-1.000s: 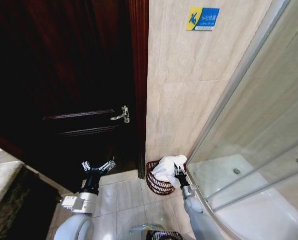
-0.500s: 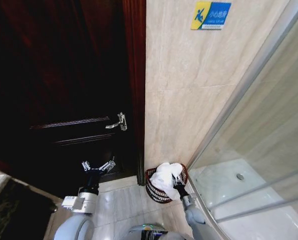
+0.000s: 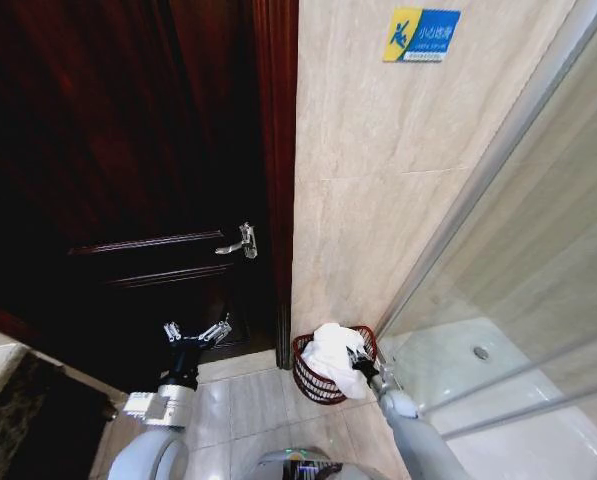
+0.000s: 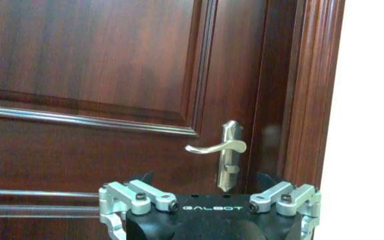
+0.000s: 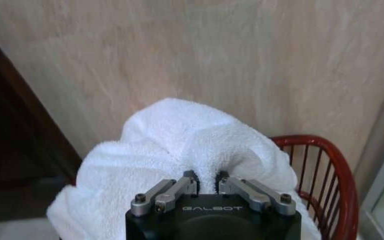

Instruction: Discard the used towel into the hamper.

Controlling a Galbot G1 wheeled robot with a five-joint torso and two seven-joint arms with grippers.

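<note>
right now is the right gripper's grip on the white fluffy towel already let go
No, the right gripper has its fingers pinched into a fold of the white fluffy towel over the red-brown wire hamper.

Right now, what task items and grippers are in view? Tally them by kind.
Towels: 1, the white towel, pinched by the right gripper over the hamper.
Hampers: 1, the hamper.
Grippers: 2, counting the left gripper, open by the door.
Total: 4.

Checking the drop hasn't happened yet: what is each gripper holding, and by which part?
The right gripper pinches the white towel by a bunched fold over the hamper; the left gripper holds nothing.
</note>
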